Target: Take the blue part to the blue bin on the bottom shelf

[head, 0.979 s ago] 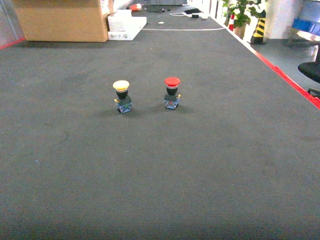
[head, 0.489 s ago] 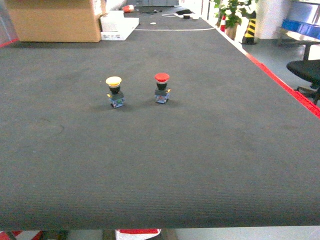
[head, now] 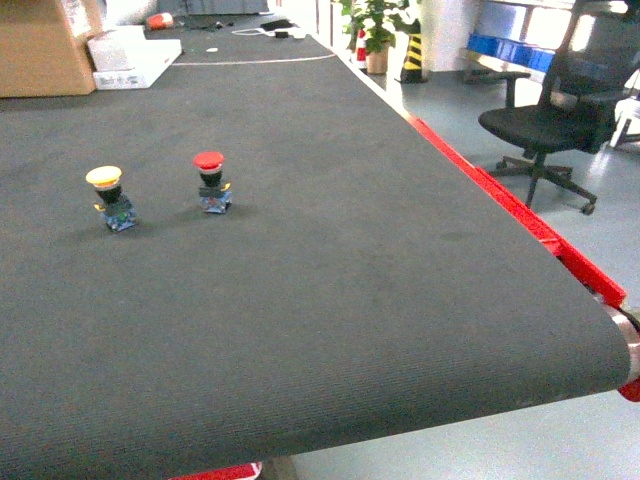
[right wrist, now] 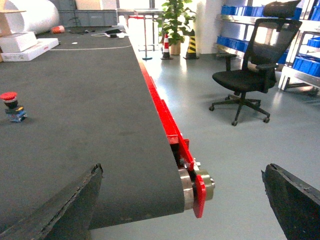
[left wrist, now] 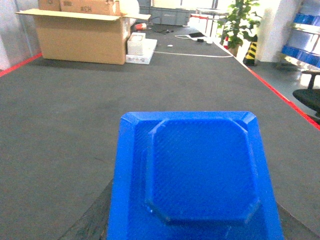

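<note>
Head view, surface: a long dark conveyor belt (head: 330, 280) runs away from the camera, its red side rail (head: 520, 215) on the right and an end roller (head: 628, 335) showing at the near right corner.
Head view, buttons: a yellow-capped push button (head: 110, 195) stands upright on the left, a red-capped push button (head: 211, 180) just to its right; the two are near each other but apart.
Head view, background: a cardboard box (head: 40, 45) and a white box (head: 130, 55) at the far end, a potted plant (head: 375, 25), and a black office chair (head: 560, 110) on the grey floor (head: 500, 130) to the right.
Head view, arms: neither gripper shows here.
Left wrist view, blue part: a blue part (left wrist: 200, 175), a flat tray-like piece with cut corners, fills the lower centre, right in front of the camera and above the belt.
Left wrist view, left gripper: dark finger edges peek out at either lower side of the blue part; I cannot tell whether they clamp it.
Left wrist view, background: the open cardboard box sits far back on the left.
Right wrist view, right gripper (right wrist: 185, 200): the two dark fingers (right wrist: 70, 205) stand wide apart, nothing between them, over the belt's end roller.
Right wrist view, surroundings: the red-capped button at far left, the chair on the floor, blue bins (right wrist: 240, 10) on a rack beyond.
</note>
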Tool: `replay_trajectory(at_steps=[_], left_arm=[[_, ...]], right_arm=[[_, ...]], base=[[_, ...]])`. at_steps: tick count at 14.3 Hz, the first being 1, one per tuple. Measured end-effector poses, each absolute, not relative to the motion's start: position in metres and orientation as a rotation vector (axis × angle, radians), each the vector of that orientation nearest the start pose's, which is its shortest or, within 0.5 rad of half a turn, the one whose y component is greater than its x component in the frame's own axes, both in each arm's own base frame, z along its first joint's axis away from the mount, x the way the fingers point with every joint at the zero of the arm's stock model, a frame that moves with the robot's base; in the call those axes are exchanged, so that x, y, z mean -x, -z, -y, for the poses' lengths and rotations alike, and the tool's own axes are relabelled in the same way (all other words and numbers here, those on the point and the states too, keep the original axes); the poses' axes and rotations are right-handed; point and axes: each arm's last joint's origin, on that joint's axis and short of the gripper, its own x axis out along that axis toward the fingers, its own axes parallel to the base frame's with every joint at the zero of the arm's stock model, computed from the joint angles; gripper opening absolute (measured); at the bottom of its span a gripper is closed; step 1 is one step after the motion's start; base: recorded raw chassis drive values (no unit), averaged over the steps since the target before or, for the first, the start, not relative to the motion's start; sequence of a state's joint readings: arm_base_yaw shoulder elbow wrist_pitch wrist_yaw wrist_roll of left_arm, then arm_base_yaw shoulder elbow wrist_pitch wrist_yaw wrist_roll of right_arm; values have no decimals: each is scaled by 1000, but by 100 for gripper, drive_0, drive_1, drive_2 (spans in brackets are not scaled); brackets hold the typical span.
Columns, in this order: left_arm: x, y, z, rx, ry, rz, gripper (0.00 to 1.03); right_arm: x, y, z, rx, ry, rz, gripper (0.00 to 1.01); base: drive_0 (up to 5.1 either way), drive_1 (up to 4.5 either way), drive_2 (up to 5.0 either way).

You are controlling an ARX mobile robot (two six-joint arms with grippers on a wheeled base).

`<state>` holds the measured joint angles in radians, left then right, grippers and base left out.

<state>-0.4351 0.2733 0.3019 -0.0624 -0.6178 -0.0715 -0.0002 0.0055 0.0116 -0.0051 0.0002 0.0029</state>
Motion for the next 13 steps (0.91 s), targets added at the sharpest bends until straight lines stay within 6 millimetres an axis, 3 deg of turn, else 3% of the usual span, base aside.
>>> replay_trajectory(at_steps=[13], left_arm=[[-98,-239,27,54,-184,-23,43]], right_arm=[[-97,-167,0,-3,0,1,98]], base=[[-162,-162,-162]])
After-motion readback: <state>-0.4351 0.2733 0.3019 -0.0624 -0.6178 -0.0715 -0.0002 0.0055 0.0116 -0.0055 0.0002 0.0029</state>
